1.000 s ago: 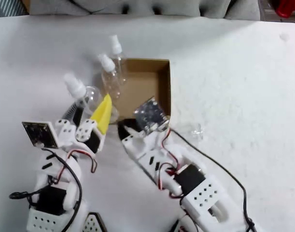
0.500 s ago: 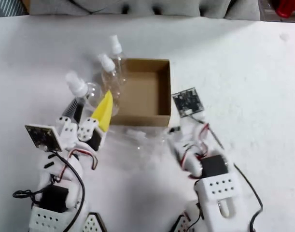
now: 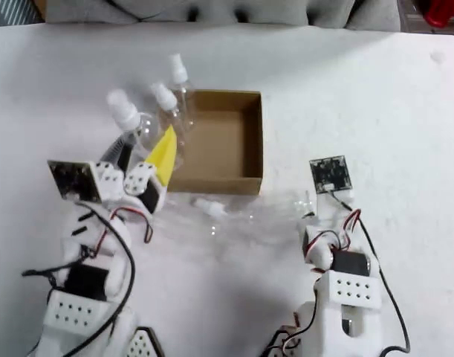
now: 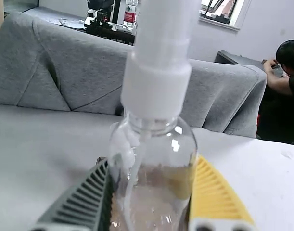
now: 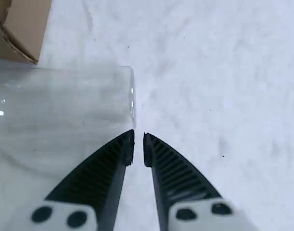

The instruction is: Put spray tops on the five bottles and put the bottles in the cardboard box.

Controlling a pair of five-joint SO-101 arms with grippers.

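The left gripper (image 4: 151,192) was found clamped on a spray bottle (image 4: 154,159), the clear body being gripped between a grey finger (image 4: 82,204) and a yellow finger (image 4: 216,202). Its white spray top (image 4: 159,72) was seated on the neck and stood above the fingers. In the high view this left gripper (image 3: 141,147) was extended forward from its base, with the spray bottle (image 3: 140,136) held just beside the left wall of the cardboard box (image 3: 215,184).

The right gripper (image 5: 138,143) was pointed down at the table (image 5: 223,72), its black fingers drawn almost together with nothing between them. A lying bottle (image 5: 60,96) was observed on its side just beside the fingertips, its flat base turned toward them. In the high view the lying bottle (image 3: 253,216) was stretched along the front of the box, outside it, with a small white part at its end nearer the left arm.

Two standing bottles (image 3: 171,117), both fitted with spray tops, were noted against the box's left wall, beyond the held one. Both bottles were seen inside the box. A grey sofa (image 4: 50,72) was recorded behind the table.
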